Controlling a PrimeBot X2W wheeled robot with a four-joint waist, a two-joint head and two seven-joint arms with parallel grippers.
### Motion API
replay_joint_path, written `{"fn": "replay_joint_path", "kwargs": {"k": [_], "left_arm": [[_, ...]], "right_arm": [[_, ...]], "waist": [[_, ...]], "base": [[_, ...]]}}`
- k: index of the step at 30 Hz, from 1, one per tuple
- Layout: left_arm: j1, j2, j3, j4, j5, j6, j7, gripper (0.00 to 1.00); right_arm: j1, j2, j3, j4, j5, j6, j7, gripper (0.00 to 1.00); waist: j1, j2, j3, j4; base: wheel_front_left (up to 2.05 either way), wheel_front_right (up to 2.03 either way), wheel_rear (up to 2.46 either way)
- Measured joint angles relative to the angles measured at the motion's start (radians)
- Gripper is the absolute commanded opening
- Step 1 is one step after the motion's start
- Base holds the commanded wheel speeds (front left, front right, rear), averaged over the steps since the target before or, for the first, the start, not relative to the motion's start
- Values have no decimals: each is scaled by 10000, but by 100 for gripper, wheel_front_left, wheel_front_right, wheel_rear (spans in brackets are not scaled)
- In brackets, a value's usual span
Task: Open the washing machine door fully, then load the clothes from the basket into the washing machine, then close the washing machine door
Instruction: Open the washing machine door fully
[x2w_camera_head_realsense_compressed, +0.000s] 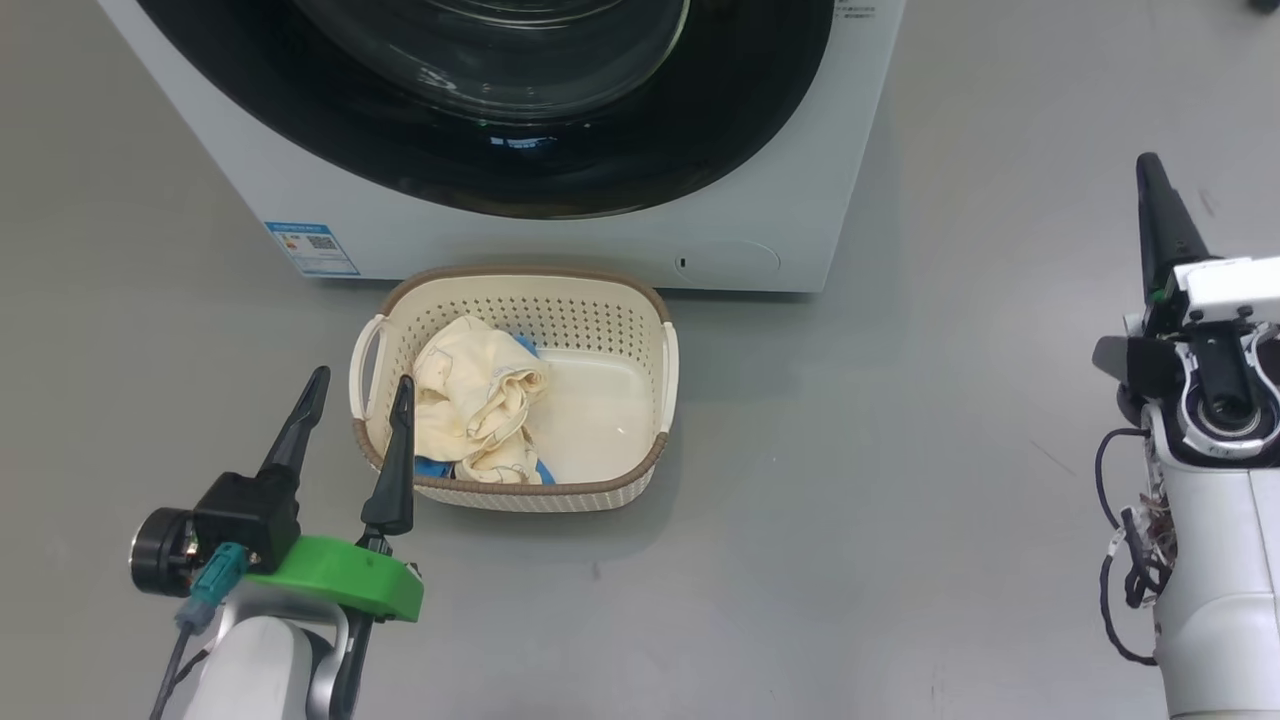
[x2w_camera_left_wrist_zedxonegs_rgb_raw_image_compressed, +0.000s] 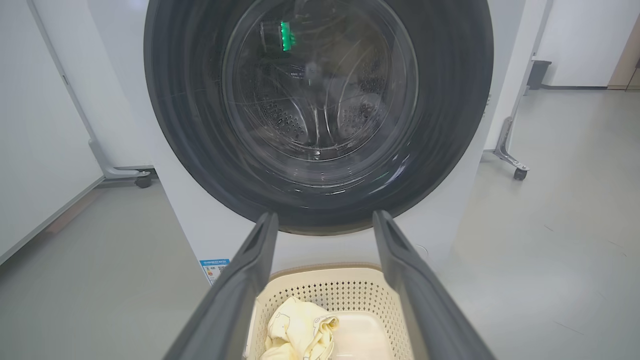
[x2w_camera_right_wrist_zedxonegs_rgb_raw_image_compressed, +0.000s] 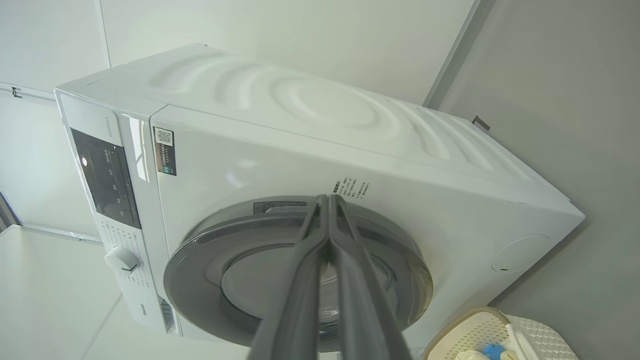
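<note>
Door-opening step, not yet begun: the washing machine door (x2w_camera_left_wrist_zedxonegs_rgb_raw_image_compressed: 320, 100) sits shut and flush in the front of the washing machine (x2w_camera_head_realsense_compressed: 600, 255), and the drum is visible through its glass. The basket (x2w_camera_head_realsense_compressed: 560, 312) stands on the floor (x2w_camera_head_realsense_compressed: 900, 450) just in front of the machine, below the door, with the clothes (x2w_camera_head_realsense_compressed: 480, 400) bunched in its left half. Left gripper (x2w_camera_head_realsense_compressed: 362, 378) hovers at the basket's left end, fingers spread wide and empty, pointing toward the lower door rim in its wrist view. Right gripper (x2w_camera_head_realsense_compressed: 1150, 165) hangs well apart to the right of the machine, fingers pressed together with nothing between them; its wrist view looks along them at the door's rim. Judgement: the closed right fingers suit hooking behind the rim on the latch side, though I cannot tell for sure which edge carries the latch. To do it well: slip the tips in at the rim, pull along the door's arc rather than straight out, and follow through until the door is fully open. Risk: the basket lies close under the door, so the arm should pass above it without nudging it.
</note>
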Motion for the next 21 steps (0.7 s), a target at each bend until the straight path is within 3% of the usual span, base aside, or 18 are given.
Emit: {"fn": "replay_joint_path", "kwargs": {"k": [21], "left_arm": [[-653, -84, -562, -385, -857, -13, 0, 100]], "right_arm": [[-3019, -867, 21, 255, 481, -892, 1085, 0]], "waist": [[0, 0, 1283, 1443]], "base": [[0, 0, 0]]}}
